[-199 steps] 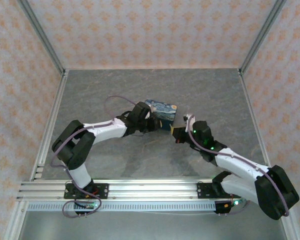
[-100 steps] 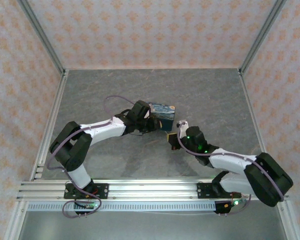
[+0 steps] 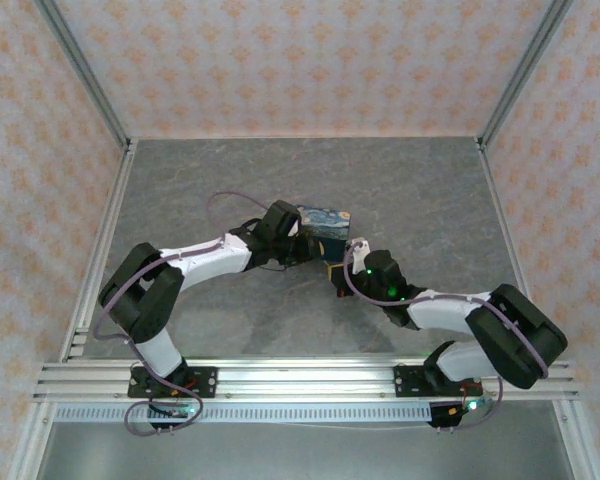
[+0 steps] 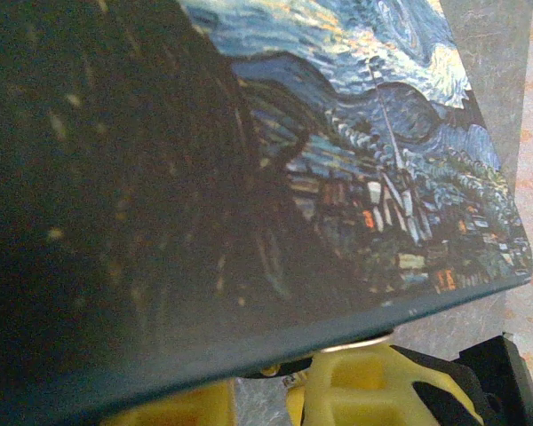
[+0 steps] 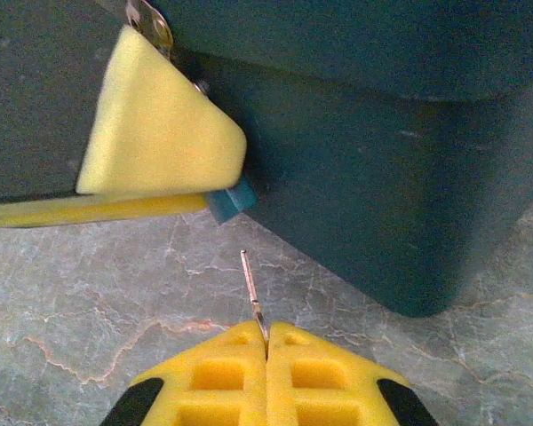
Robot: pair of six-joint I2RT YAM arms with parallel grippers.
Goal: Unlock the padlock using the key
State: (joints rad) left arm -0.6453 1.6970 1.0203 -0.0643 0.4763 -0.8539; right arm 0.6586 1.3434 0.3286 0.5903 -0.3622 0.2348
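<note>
Closing in: the right gripper [image 5: 266, 337] is holding the key [image 5: 251, 295] up to the front of the blue painted box [image 3: 325, 220], which is sitting in the middle of the tabletop [image 3: 420, 190].
Right jaws: they are pressing flat together on the key, and its thin blade is sticking out toward the box.
Key: its tip is pointing at the box's dark front face. It is hovering near the face but apart from it, with a strip of tabletop showing between them.
Left gripper [image 3: 305, 248]: it is reaching in against the box from the left, and a yellow pad [image 5: 155, 124] is lying against the front face in the right wrist view.
Left jaws: they are gripping something at the box's front, but I cannot tell what, as too little of their tips is showing.
Padlock: I am not managing to pick it out for certain. A small silvery fitting [image 5: 151, 19] is peeking out just above the yellow pad on the box's front, and the lock is probably hanging there.
Progress: the key is in hand and aimed, so the pick-up looks done. By my reckoning, inserting it, turning it and freeing the shackle are all waiting to be done.
</note>
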